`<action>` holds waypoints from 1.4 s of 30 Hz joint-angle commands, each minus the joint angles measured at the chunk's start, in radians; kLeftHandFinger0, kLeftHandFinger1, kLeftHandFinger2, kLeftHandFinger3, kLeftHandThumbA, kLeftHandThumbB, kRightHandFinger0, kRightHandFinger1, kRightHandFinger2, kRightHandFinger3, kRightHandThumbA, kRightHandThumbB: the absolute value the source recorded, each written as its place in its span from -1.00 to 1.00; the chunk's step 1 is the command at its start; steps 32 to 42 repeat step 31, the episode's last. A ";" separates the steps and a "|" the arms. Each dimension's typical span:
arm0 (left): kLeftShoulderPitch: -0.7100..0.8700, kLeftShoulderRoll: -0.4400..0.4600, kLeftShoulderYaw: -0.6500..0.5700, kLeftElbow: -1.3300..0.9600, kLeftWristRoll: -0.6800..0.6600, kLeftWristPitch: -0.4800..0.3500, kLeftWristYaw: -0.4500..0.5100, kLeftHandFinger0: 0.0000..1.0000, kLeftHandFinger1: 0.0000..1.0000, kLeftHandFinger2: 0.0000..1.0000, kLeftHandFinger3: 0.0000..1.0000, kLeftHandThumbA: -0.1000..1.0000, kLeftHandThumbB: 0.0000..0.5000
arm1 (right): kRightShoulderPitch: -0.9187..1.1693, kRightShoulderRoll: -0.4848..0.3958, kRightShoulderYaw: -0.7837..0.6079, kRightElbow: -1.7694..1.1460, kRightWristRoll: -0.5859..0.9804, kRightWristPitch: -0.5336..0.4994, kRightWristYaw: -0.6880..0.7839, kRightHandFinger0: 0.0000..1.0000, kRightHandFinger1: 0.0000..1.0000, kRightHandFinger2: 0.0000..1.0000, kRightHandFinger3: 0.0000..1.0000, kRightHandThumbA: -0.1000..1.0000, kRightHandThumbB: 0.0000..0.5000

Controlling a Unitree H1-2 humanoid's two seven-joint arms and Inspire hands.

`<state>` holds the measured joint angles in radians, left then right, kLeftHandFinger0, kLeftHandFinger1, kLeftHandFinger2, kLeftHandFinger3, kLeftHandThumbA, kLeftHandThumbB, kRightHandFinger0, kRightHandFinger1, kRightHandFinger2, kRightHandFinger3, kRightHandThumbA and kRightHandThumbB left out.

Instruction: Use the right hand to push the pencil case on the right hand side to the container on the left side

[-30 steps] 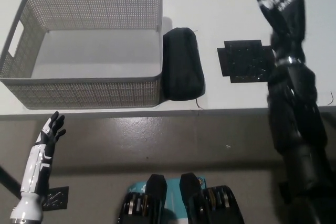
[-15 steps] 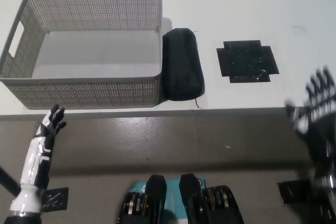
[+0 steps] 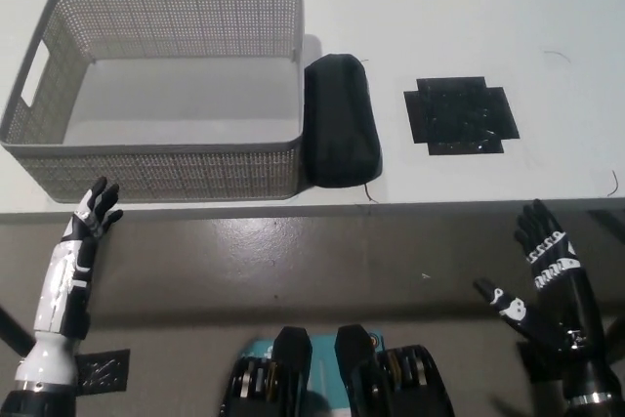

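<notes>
A black pencil case (image 3: 340, 132) lies on the white table, its left side touching the right wall of the grey mesh container (image 3: 156, 158). My black right hand (image 3: 545, 280) is open at the lower right, below the table's front edge and well away from the case. At the lower left my white left hand (image 3: 90, 222) rests open, just in front of the container's near wall.
A black cross-shaped mark (image 3: 459, 114) is on the table to the right of the pencil case. The table's front edge (image 3: 430, 206) runs across the middle of the picture. The container holds nothing.
My right arm has pulled back from high over the table's far right, down to the lower right below the table edge. The pencil case and container have not moved.
</notes>
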<state>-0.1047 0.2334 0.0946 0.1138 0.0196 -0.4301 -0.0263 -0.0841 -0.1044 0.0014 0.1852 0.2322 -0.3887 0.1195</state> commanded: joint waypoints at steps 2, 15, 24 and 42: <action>-0.021 0.020 0.007 -0.031 -0.021 -0.040 -0.013 1.00 1.00 1.00 1.00 1.00 -0.70 | -0.024 -0.006 -0.001 0.009 0.004 -0.034 0.040 1.00 1.00 1.00 1.00 1.00 0.15; 0.069 0.017 0.033 -0.103 -0.024 -0.040 -0.009 1.00 1.00 1.00 1.00 1.00 -0.80 | -0.020 -0.003 -0.005 0.018 -0.018 -0.047 0.037 1.00 1.00 1.00 1.00 1.00 0.13; 0.141 -0.034 0.091 -0.164 -0.033 -0.009 0.038 1.00 1.00 1.00 1.00 1.00 -0.68 | -0.046 -0.003 -0.006 0.007 0.013 -0.031 0.055 1.00 1.00 1.00 1.00 1.00 0.04; 0.149 -0.041 0.112 -0.166 -0.057 -0.007 0.026 1.00 1.00 1.00 1.00 1.00 -0.76 | -0.068 0.010 -0.006 0.019 -0.008 -0.046 0.041 1.00 1.00 1.00 1.00 1.00 0.21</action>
